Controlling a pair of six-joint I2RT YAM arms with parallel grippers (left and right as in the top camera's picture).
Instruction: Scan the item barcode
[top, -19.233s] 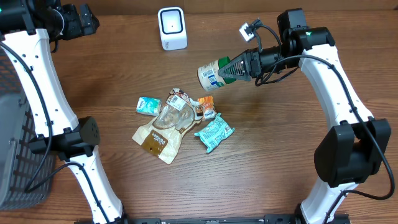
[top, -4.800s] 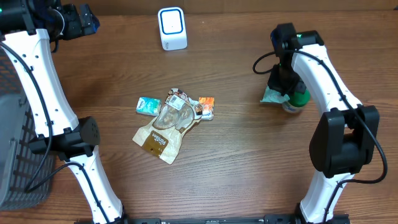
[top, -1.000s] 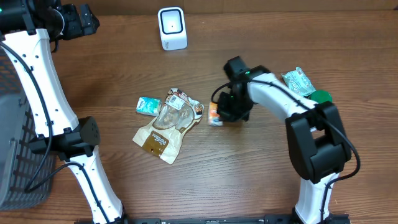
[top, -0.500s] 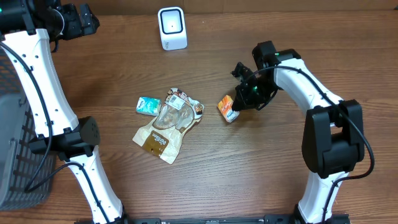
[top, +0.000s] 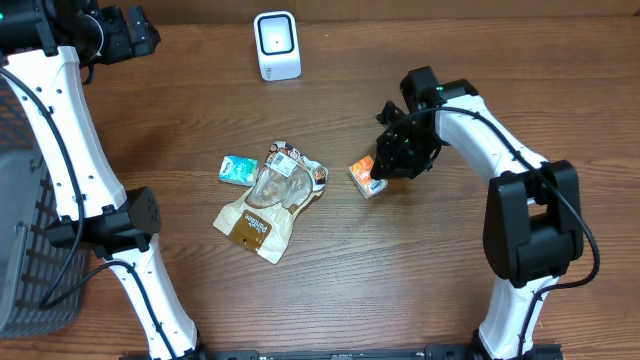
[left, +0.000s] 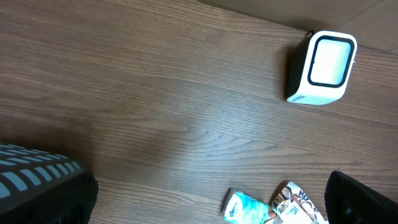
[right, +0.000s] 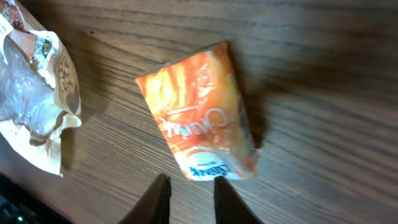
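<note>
Task item: one orange snack packet (right: 199, 124) lies flat on the wooden table (top: 420, 270), well clear of the barcode scanner (top: 277, 45) and to the right of the packet pile.
Writing: white script runs across the orange face and blue lettering marks its white end; neither can be read.
Right gripper (right: 189, 186): jaws narrowly parted just at the packet's white end, gripping it.
Left gripper (left: 209, 183): jaws spread wide, holding nothing, hanging high over the far left corner.
Scanner: one white unit with a dark-rimmed window, at the far edge.
Pile count: one teal packet (top: 238, 169), one brown pouch (top: 250, 222) with a clear window and a white label; print too small to read.
Container: one grey basket (top: 15, 200) at the left edge; contents cannot be seen.
</note>
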